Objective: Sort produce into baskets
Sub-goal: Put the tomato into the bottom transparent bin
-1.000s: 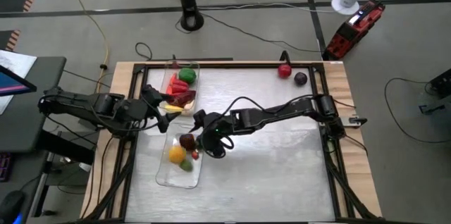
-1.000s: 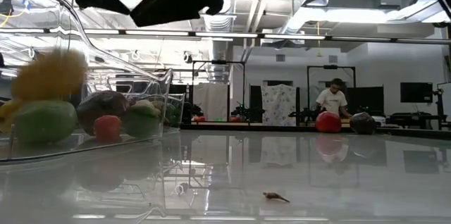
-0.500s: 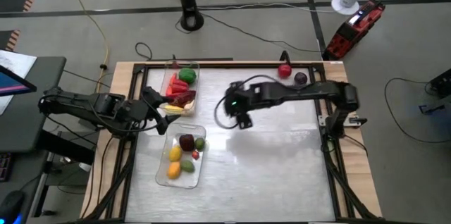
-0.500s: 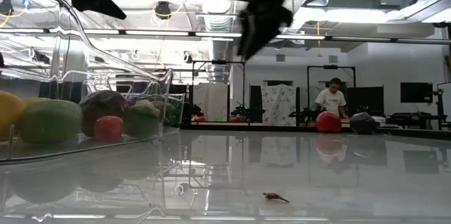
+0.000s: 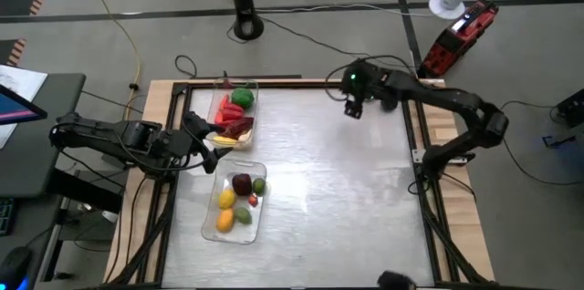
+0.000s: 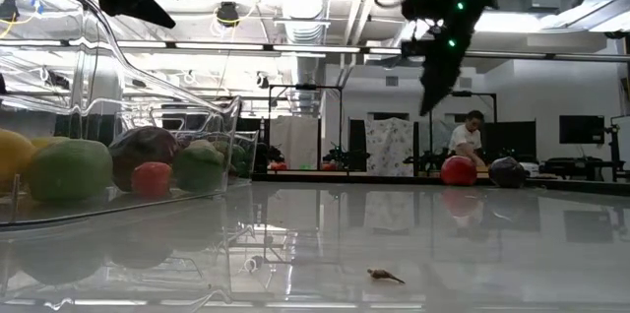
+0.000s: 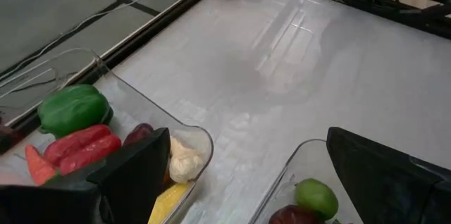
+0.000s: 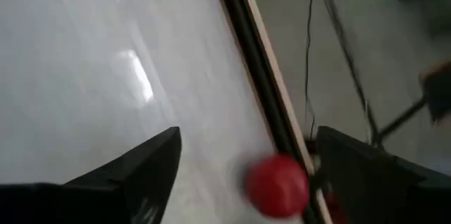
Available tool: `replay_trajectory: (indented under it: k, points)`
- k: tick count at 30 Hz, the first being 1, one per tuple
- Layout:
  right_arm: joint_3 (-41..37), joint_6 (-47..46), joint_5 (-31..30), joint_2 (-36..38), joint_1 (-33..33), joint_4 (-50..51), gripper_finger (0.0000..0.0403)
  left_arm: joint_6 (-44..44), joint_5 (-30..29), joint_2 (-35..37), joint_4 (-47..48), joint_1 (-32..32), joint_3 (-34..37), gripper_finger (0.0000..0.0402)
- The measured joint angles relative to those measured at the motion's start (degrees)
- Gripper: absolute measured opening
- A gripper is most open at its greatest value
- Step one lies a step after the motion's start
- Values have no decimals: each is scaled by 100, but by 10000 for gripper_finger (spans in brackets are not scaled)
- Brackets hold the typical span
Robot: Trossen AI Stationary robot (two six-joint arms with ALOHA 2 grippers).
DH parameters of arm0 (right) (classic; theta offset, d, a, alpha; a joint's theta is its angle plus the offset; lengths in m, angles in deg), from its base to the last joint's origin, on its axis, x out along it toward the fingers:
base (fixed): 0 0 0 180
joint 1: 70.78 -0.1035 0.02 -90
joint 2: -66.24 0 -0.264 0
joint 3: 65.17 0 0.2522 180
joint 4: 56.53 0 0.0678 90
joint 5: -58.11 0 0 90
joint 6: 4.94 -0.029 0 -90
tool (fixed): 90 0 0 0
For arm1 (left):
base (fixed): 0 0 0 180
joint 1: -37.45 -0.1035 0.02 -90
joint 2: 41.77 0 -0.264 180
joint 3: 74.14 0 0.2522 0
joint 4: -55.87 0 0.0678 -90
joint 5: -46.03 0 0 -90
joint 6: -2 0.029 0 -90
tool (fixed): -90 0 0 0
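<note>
The right hand [image 5: 354, 108] is wide and empty, up over the far edge of the counter [image 5: 347, 199], near a red fruit [image 8: 277, 184]. The left hand [image 5: 212, 149] is wide too, between two clear baskets. The far basket [image 5: 220, 100] holds peppers and garlic. The near basket [image 5: 212, 224] holds fruits.

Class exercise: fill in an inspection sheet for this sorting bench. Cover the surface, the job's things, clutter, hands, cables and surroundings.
Surface: pale table, glossy, wooden edge.
Job's things: far tray holds green pepper and red pieces; near tray holds fruit; red ball and dark ball loose at far right corner.
Clutter: small brown scrap on the table.
Hands: left hand open, between the trays; right hand open, empty, near the red ball.
Cables: yellow cable and black ones on the floor.
Surroundings: person beyond the table; screen on the left.
</note>
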State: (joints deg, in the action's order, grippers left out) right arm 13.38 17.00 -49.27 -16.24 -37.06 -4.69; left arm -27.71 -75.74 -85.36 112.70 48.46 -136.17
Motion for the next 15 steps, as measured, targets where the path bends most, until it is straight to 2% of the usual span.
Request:
replay_trajectory:
  k: [4, 15]
  points:
    - [-22, -17, 60, -247, 531, 184, 395, 19, -9, 0, 0, 0, 0, 368]
    - [-31, -362, -276, -1143, 1303, -54, 399, 48, -13, 0, 4, 0, 2, 368]
